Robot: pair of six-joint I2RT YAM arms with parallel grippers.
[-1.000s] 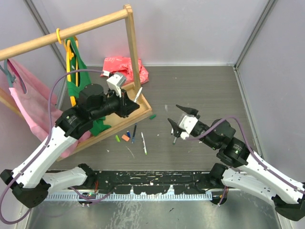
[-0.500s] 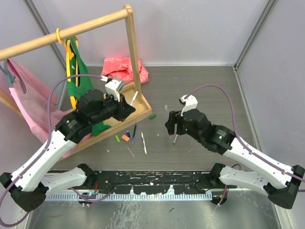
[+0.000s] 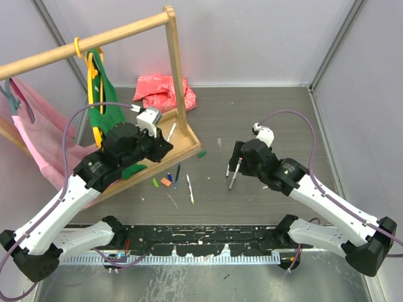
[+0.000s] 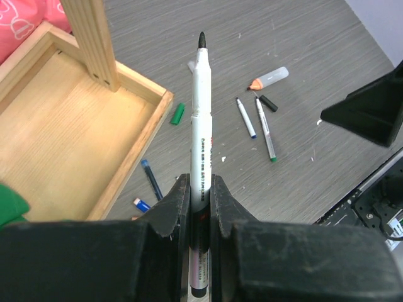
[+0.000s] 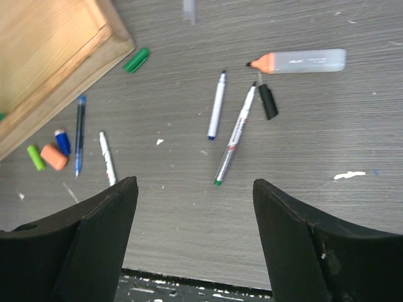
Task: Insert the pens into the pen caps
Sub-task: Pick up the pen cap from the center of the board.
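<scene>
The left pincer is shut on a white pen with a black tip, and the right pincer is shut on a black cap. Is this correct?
Not entirely. The right pincer is open and empty; the black cap lies on the table, as the right wrist view shows. The left pincer is indeed shut on the white pen with a black tip.

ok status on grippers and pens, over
Left gripper shut on black-tipped pen, uncapped, tip pointing away. Right gripper open, empty, above two loose pens and black cap. Nothing blocking the cap.
</scene>
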